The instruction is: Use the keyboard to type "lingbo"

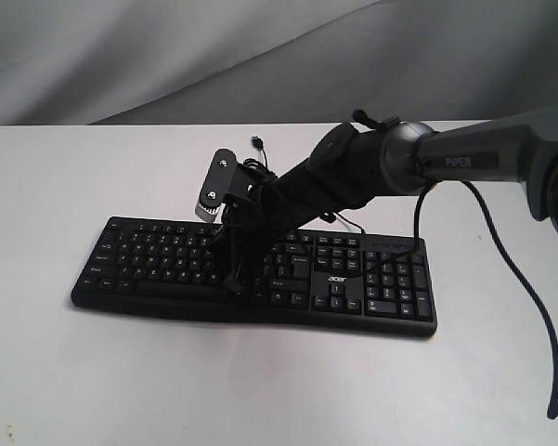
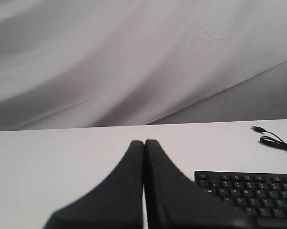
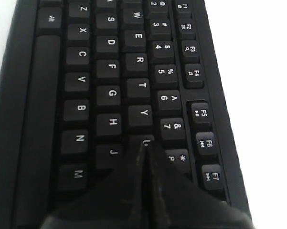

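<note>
The black keyboard point(image 1: 339, 279) lies flat on the white table point(image 1: 65, 372), number pad to the right, "acer" logo showing. My right gripper point(image 1: 234, 282) reaches in from the right and points down onto the letter keys near the keyboard's middle. In the right wrist view its shut fingertips point(image 3: 144, 147) rest at the U key, between J and 8, on the keyboard point(image 3: 110, 71). My left gripper point(image 2: 144, 143) is shut on nothing, hovering over bare table to the left of the keyboard's point(image 2: 250, 193) corner. It is out of the exterior view.
The keyboard's thin USB cable point(image 2: 273, 140) with its plug point(image 1: 257, 142) lies loose on the table behind the keyboard. A grey cloth backdrop point(image 1: 167, 56) hangs beyond the far table edge. The right arm's black cable point(image 1: 520, 279) hangs at the right.
</note>
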